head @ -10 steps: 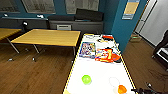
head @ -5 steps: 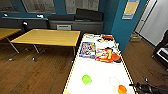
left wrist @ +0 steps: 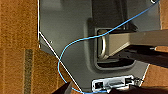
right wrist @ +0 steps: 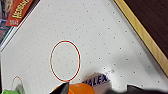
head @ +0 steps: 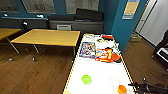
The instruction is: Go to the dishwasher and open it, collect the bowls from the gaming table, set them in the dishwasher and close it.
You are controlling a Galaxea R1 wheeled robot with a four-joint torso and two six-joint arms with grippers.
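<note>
The bowls stand on the near end of the gaming table (head: 100, 67), a long white top with a yellow rim. One is a green bowl (head: 86, 79) and one an orange bowl (head: 122, 88). My right gripper (head: 131, 85) reaches in low from the right, just beside the orange bowl. In the right wrist view it (right wrist: 96, 90) is open above the dotted white top, and the orange bowl (right wrist: 77, 89) lies between its fingers without being gripped. The green bowl (right wrist: 7, 92) shows at the view's corner. The dishwasher is out of view.
Board-game boxes (head: 87, 49) and red items (head: 108, 55) cover the table's far half. A wooden table (head: 47, 37) stands to the left on the wood floor, with a blue pillar (head: 122, 27) to the right. The left wrist view looks down on the robot's grey base (left wrist: 70, 32) and a blue cable (left wrist: 75, 42).
</note>
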